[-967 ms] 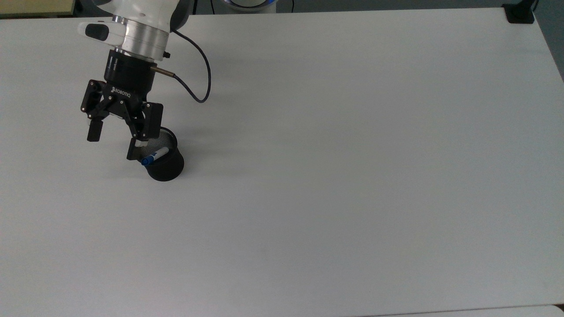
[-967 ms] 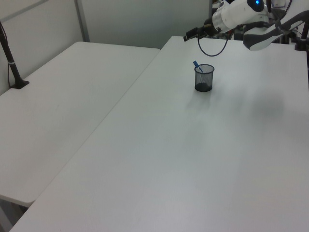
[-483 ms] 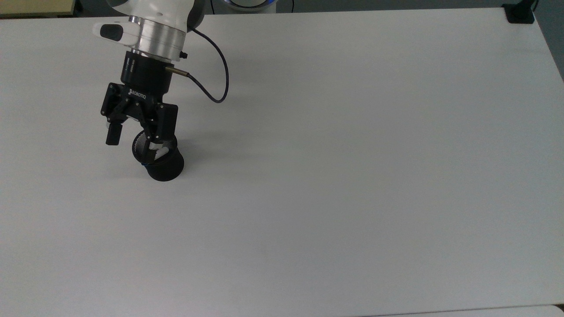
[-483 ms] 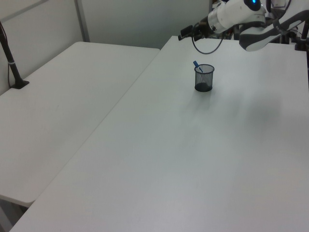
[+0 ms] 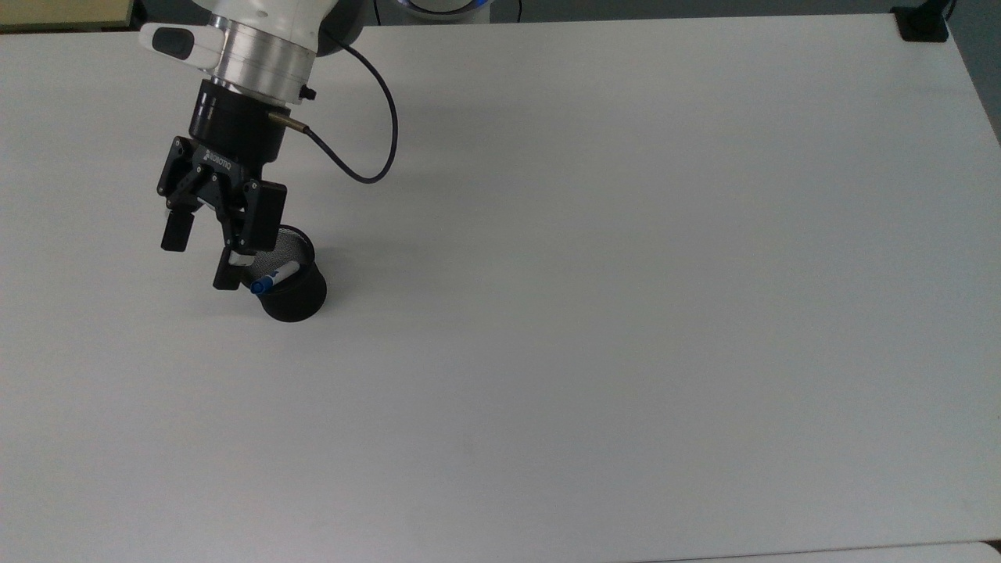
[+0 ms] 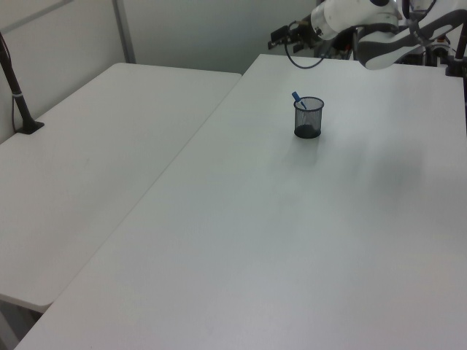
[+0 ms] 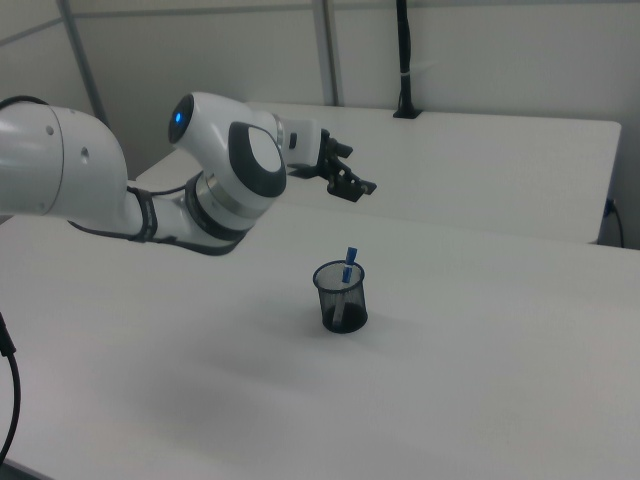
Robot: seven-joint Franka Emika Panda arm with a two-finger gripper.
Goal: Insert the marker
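Since half a second ago the gripper has swung off the mouth of the black mesh cup toward the top view's left, uncovering the marker again; cup and marker have not shifted.

Top view: the marker is a slim white barrel with a blue cap, standing inside the cup and leaning so that the blue cap pokes over the rim on the cup's left side. The gripper hangs above and to the left of the cup with its two black fingers spread wide apart and nothing between them. One fingertip appears just beside the cup's left rim; the other is well clear of it. The cup stands on the white table.

Left view: the marker shows as a blue tip rising above the far-left rim of the cup. The gripper is held high, well apart from the cup, beyond it and to its left, touching nothing.

Right view: the marker stands nearly upright in the cup, blue cap above the rim, white barrel visible through the mesh. The gripper is raised well above the cup, empty, its fingers parted
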